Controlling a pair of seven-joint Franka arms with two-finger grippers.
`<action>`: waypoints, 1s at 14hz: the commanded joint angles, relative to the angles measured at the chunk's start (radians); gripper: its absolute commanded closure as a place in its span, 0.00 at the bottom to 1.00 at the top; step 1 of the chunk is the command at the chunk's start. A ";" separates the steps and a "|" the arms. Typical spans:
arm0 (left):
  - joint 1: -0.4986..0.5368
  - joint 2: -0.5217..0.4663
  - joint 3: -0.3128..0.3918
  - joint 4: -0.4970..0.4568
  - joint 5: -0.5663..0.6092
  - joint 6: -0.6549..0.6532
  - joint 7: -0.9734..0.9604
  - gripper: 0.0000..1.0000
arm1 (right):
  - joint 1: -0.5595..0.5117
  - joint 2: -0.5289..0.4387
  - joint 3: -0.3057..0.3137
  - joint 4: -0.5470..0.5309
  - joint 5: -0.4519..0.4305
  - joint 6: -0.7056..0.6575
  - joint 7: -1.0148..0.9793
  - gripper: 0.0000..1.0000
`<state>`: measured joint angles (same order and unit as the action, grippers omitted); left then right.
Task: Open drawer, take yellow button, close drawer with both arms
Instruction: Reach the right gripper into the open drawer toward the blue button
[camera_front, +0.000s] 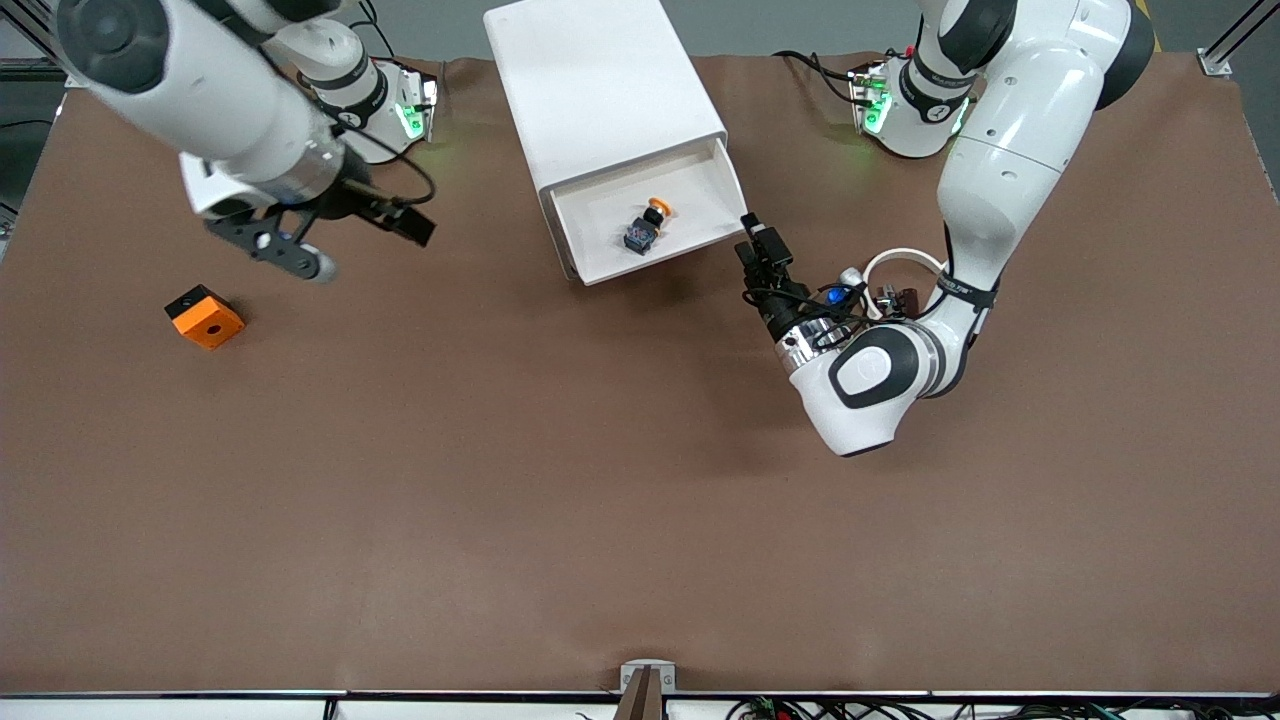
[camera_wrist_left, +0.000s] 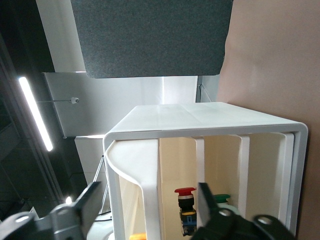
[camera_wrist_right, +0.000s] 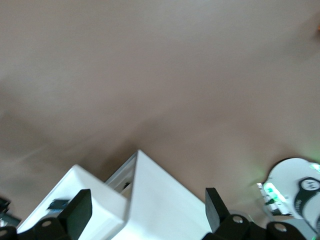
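Observation:
The white cabinet (camera_front: 600, 90) lies at the table's back middle. One drawer (camera_front: 700, 195) is pulled out, and the button (camera_front: 645, 228) lies in it, orange-yellow cap on a dark body. My left gripper (camera_front: 746, 238) is open and empty, well above the table beside the drawer's corner toward the left arm's end. In the left wrist view the cabinet's open compartments show beyond the fingers (camera_wrist_left: 90, 201). My right gripper (camera_front: 365, 245) is open and empty, up over the table between the orange cube (camera_front: 204, 316) and the cabinet. The right wrist view shows the cabinet (camera_wrist_right: 160, 205) between its fingers (camera_wrist_right: 79, 210).
A white curved band with small dark clips (camera_front: 900, 268) lies by the left arm's wrist. Through the cabinet's front a red-capped button (camera_wrist_left: 185, 194) and a green one (camera_wrist_left: 223, 198) show in other compartments. The left arm's base (camera_front: 905, 110) and the right arm's base (camera_front: 380, 105) flank the cabinet.

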<state>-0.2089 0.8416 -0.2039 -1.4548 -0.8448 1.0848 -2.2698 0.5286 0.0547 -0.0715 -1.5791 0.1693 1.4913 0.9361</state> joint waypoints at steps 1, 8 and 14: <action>0.022 -0.004 -0.009 0.033 0.012 -0.029 0.035 0.00 | 0.097 -0.018 -0.010 -0.024 0.012 0.052 0.164 0.00; 0.023 -0.090 -0.019 0.128 0.205 -0.054 0.579 0.00 | 0.397 0.022 -0.010 -0.117 -0.008 0.330 0.512 0.00; 0.011 -0.223 -0.020 0.137 0.357 0.090 1.039 0.00 | 0.459 0.145 -0.010 -0.116 -0.094 0.431 0.532 0.00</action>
<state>-0.1890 0.6850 -0.2201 -1.3073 -0.5578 1.1169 -1.3476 0.9742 0.1705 -0.0699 -1.7033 0.1043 1.8993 1.4508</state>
